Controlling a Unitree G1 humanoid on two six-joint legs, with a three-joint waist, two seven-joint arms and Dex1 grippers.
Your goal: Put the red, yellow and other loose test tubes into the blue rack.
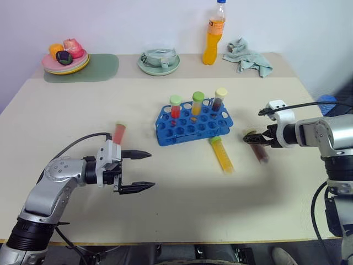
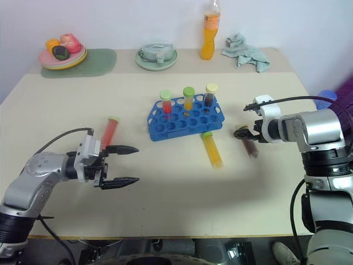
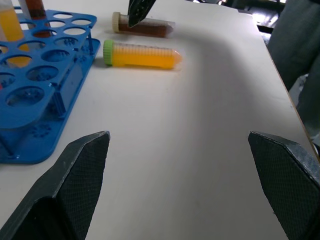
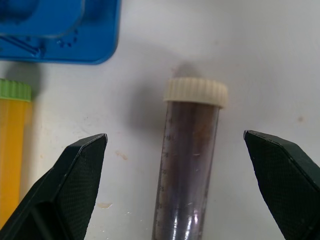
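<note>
Pale beige surface (image 1: 165, 215), pretty busy: blue rack (image 1: 193, 124) mid-surface, yellow tube (image 1: 222, 155), brown tube (image 1: 259, 150) and red tube (image 1: 119, 132) lying flat around it. Far edge has a green mat (image 1: 105, 69), saucer (image 1: 159, 67), orange bottle (image 1: 214, 33) and crumpled cloth (image 1: 248, 57).

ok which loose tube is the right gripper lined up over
The dark brown tube with the cream cap, lying between the open right gripper fingers. The yellow tube and red tube lie farther left.

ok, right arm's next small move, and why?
Probably lower the right gripper straight down and close on the brown tube. Its fingers are open and straddle the tube, which lies flat on the table beside the blue rack, centred between them and not yet gripped.
</note>
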